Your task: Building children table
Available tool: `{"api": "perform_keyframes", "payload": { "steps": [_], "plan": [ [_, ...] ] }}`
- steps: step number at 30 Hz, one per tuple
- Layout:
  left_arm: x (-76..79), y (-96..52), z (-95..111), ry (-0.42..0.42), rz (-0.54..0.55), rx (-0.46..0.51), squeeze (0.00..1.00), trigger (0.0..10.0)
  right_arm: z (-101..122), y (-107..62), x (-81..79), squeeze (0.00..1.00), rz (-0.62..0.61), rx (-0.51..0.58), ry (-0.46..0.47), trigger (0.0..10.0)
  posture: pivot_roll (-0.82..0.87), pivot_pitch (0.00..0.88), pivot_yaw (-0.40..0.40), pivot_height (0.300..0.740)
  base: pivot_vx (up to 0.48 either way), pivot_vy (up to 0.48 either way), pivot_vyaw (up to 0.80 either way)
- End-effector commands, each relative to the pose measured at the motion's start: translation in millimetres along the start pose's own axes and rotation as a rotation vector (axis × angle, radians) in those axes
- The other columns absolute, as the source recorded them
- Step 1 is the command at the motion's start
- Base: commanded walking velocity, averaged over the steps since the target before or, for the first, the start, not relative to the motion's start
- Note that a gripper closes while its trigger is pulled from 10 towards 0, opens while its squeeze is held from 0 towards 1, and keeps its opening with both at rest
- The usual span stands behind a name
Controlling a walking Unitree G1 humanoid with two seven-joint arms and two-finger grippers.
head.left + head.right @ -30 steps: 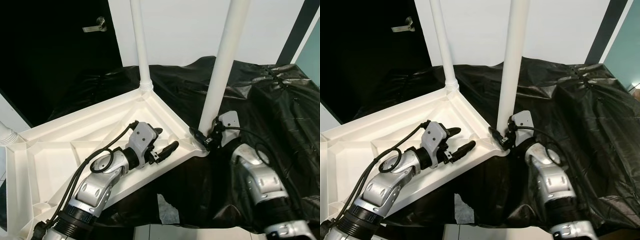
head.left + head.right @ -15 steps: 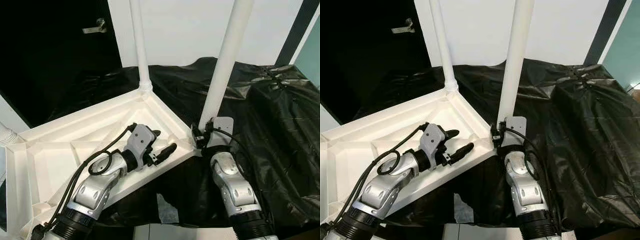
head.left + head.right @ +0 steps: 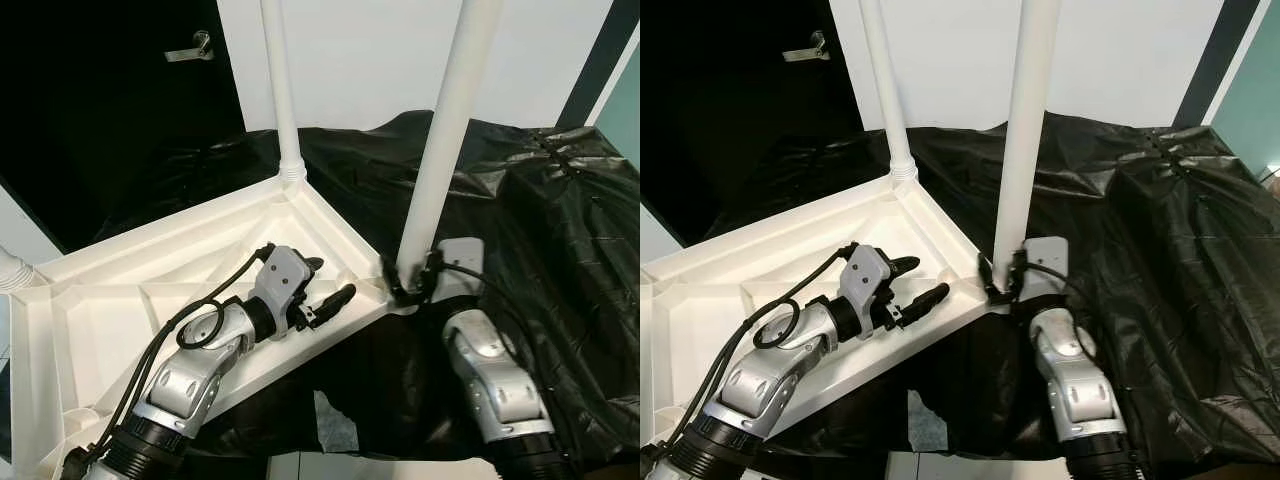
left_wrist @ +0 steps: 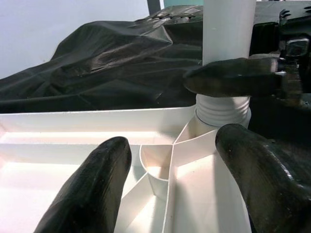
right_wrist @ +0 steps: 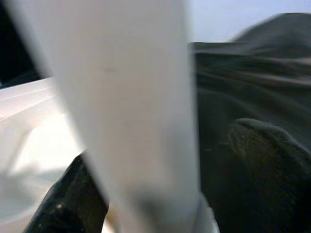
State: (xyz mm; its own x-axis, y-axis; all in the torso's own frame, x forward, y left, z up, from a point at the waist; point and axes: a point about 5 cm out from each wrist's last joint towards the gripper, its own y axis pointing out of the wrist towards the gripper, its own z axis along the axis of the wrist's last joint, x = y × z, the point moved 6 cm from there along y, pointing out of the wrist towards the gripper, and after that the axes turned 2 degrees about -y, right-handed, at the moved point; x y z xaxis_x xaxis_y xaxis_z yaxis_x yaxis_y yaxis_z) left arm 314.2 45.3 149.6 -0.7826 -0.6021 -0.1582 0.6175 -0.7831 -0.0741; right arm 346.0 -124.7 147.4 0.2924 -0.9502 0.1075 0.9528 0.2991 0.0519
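Note:
An upturned white plastic table top (image 3: 100, 300) lies on a black sheet (image 3: 550, 220). One white leg (image 3: 280, 90) stands at its far corner and another white leg (image 3: 445, 130) at its near right corner. My right gripper (image 3: 402, 285) is at the foot of the near leg, which stands between its fingers (image 5: 272, 160). A gap shows beside one finger, so it is open. My left gripper (image 3: 332, 278) hovers open over the ribbed underside, pointing at that same corner socket (image 4: 221, 109).
The ribbed foot of a third leg (image 3: 12, 270) shows at the left edge. A dark door with a handle (image 3: 195, 48) stands behind on the left, a white wall behind the legs. A scrap of white paper (image 3: 335, 420) lies near the sheet's front edge.
My right forearm swung left under the leg, then back out to the right, with the gripper staying at the leg's foot. The left arm has hardly moved.

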Motion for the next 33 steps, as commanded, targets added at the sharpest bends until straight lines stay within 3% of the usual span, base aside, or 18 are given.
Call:
{"api": "perform_keyframes", "payload": {
  "steps": [1,2,3,4,10,13,17,18,20,21,22,30,33],
  "plan": [
    [3.4,-1.6,-1.9,0.006,-0.048,-0.015,0.0,10.0,5.4,-1.1,-2.2,1.0,0.08,0.027,0.007,10.0,-0.02,0.0,0.022,0.74,0.0,0.0,0.0],
    [3.8,-1.4,-1.9,0.006,-0.051,-0.015,0.0,10.0,6.2,-0.8,-1.8,0.36,0.128,0.027,-0.004,10.0,-0.02,0.0,0.021,0.74,0.0,0.0,0.0],
    [3.8,-1.4,-1.9,0.006,-0.051,-0.015,0.0,10.0,6.2,-0.8,-1.8,0.36,0.128,0.027,-0.004,10.0,-0.02,0.0,0.021,0.74,0.0,0.0,0.0],
    [4.1,-1.2,-2.1,0.007,-0.055,-0.015,0.0,10.0,7.0,1.3,-0.9,0.0,0.173,0.028,-0.011,10.0,-0.03,0.0,0.019,0.74,0.0,0.0,0.0],
    [4.1,0.4,-1.6,0.012,-0.056,-0.013,0.0,10.0,7.3,11.4,-3.4,0.0,0.305,0.025,-0.037,10.0,-0.02,0.0,0.012,0.74,0.0,0.0,0.0],
    [4.6,2.6,-0.3,0.014,-0.054,-0.006,0.0,10.0,4.3,19.2,-14.4,0.0,0.431,0.007,-0.068,10.0,0.0,0.0,0.001,0.74,0.0,0.0,0.0],
    [7.0,2.9,-0.5,0.012,-0.059,-0.005,0.0,10.0,-2.4,23.4,-20.3,0.0,0.478,-0.014,-0.091,10.0,0.0,0.0,-0.004,0.74,0.0,0.0,0.0],
    [8.7,3.0,-0.8,0.01,-0.064,-0.005,0.0,10.0,-6.3,24.9,-22.7,0.0,0.499,-0.026,-0.104,4.3,0.01,0.0,-0.007,0.74,0.0,0.0,0.0],
    [8.7,3.0,-0.8,0.01,-0.064,-0.005,0.0,10.0,-6.3,24.9,-22.7,0.0,0.499,-0.026,-0.104,4.3,0.01,0.0,-0.007,0.74,0.0,0.0,0.0],
    [11.5,2.9,-1.8,0.007,-0.071,-0.006,0.0,10.0,-8.8,25.4,-23.9,0.0,0.51,-0.033,-0.108,2.6,0.01,0.0,-0.008,0.74,0.0,0.0,0.0],
    [14.3,2.6,-3.6,-0.001,-0.075,-0.009,0.0,10.0,-10.9,25.6,-24.5,0.0,0.515,-0.041,-0.107,0.0,0.01,0.0,-0.012,0.74,0.0,0.0,0.0],
    [20.9,1.3,-10.8,-0.026,-0.08,-0.023,0.0,10.0,-18.5,27.9,-18.1,0.0,0.477,-0.07,-0.102,0.0,0.01,0.0,-0.013,0.74,0.0,0.0,0.0],
    [27.2,0.2,-14.7,-0.044,-0.09,-0.03,0.0,10.0,-24.5,30.8,-11.5,0.0,0.388,-0.085,-0.108,0.0,0.0,0.0,-0.006,0.74,0.0,0.0,0.0]
  ]
}}
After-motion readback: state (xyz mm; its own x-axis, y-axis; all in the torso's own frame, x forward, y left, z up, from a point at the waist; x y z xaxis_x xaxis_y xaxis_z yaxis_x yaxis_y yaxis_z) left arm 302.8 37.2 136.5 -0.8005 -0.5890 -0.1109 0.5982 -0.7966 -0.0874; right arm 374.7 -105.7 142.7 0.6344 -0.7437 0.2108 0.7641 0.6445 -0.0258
